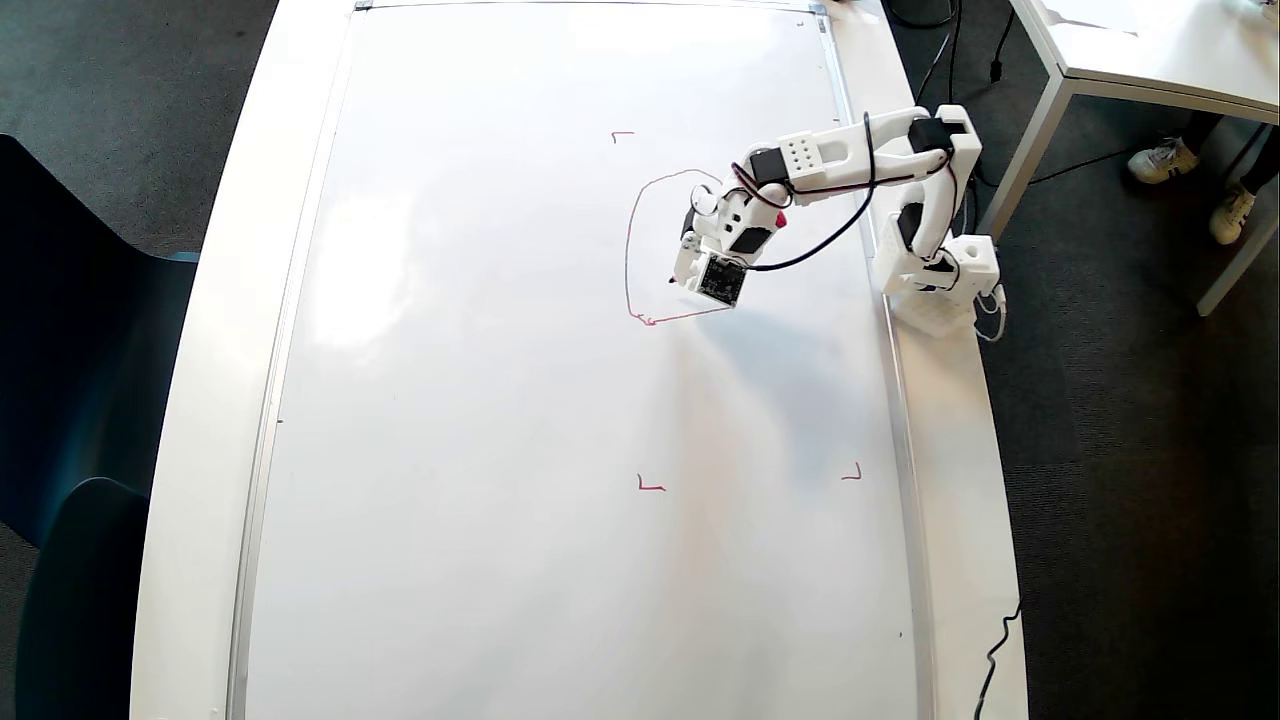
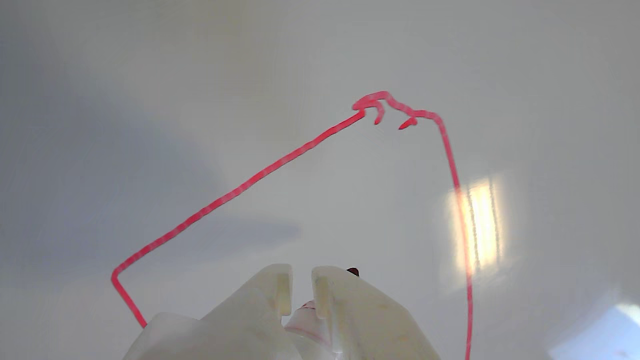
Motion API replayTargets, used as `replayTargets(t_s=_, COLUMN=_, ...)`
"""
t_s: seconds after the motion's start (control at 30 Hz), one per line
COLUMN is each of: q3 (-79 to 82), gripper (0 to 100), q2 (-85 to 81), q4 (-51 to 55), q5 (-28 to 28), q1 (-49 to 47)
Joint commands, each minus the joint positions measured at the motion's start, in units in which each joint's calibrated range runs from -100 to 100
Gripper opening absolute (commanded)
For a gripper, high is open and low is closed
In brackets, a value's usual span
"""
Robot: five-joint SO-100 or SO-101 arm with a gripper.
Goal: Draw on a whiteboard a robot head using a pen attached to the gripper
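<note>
The whiteboard (image 1: 500, 400) fills most of the overhead view and lies flat on a white table. The robot head (image 1: 628, 260) is a thin red arched outline with a flat base, up and right of the board's middle. The white gripper (image 1: 682, 276) hangs over the right part of that outline. It is shut on the pen (image 1: 672, 281), whose dark tip is at the board inside the outline. In the wrist view the gripper (image 2: 301, 274) enters from the bottom, its jaws nearly together around the pen (image 2: 306, 320). The red outline (image 2: 370, 100) runs over the whiteboard (image 2: 200, 75) ahead.
Red corner marks (image 1: 650, 485) (image 1: 853, 473) (image 1: 620, 135) sit on the board. The arm's base (image 1: 935, 275) stands on the table's right rim (image 1: 960, 450). A dark chair (image 1: 60, 400) is at the left. Another white table (image 1: 1150, 50) and someone's shoes (image 1: 1160, 160) are at the upper right.
</note>
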Motion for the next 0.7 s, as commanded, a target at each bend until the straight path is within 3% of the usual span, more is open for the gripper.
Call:
replayTargets(t_s=0.0, q3=-3.59, gripper=1, q2=1.01, q4=-0.47, q5=0.05, q1=-0.28)
replayTargets(t_s=0.67, q3=-3.14, gripper=1, q2=5.96, q4=-4.81, q5=0.11, q1=-2.12)
